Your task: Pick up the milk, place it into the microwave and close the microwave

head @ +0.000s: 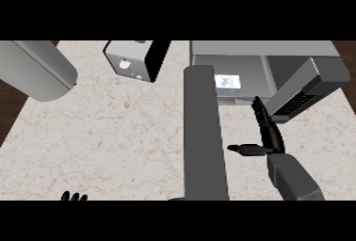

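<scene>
1. The pale, marble-patterned stone counter top [118,136] spreads mostly to the left of the right hand [268,136], with dark wood showing past its left and right edges.
2. A grey box-shaped microwave [236,59] with its door open [303,92] stands on the counter just beyond that hand's fingertips.
3. A small silver and black toaster-like appliance [135,59] stands on the counter, far to the hand's upper left.
</scene>
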`<move>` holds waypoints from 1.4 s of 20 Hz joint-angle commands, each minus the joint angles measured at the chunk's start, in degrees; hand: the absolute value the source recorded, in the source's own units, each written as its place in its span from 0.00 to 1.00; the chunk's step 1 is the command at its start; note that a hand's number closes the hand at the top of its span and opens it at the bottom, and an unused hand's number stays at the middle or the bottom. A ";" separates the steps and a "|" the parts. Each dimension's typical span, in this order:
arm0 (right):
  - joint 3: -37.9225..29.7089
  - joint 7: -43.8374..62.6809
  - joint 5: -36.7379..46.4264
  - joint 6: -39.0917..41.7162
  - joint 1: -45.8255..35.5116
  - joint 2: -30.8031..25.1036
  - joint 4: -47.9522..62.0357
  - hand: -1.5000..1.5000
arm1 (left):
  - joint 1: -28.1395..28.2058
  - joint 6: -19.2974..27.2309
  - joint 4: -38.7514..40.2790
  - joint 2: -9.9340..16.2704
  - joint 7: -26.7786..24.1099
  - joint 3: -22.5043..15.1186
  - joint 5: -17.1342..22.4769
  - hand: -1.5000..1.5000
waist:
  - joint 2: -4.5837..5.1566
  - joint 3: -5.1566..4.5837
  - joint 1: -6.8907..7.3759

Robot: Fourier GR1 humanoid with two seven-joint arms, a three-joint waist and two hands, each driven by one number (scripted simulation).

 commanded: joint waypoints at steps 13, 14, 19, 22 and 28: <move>-0.23 -3.23 -4.14 11.22 16.92 -8.41 -12.62 0.00 | -13.11 -1.13 7.47 -1.34 11.64 -8.71 -9.07 1.00 | -0.49 -0.13 -1.73; -1.29 -2.01 -4.48 11.00 13.84 -10.71 -10.63 0.00 | -16.84 -1.26 10.27 -2.28 11.82 -8.55 -10.73 1.00 | -0.20 -0.06 -1.03; -3.77 -4.32 -8.59 16.09 19.36 -13.47 -12.79 0.00 | -23.56 1.20 13.26 -7.64 16.21 -11.77 -15.36 1.00 | -0.23 -0.04 -1.27; -3.82 -4.39 -9.34 19.16 21.15 -16.18 -12.69 0.00 | -25.63 2.06 18.71 -11.03 14.99 -12.23 -16.23 1.00 | -0.14 -0.02 -0.91; -4.93 -1.91 -11.45 18.14 20.81 -17.84 -12.66 0.00 | -35.27 4.94 26.82 -15.35 17.00 -6.74 -18.23 1.00 | -0.12 -0.02 -0.75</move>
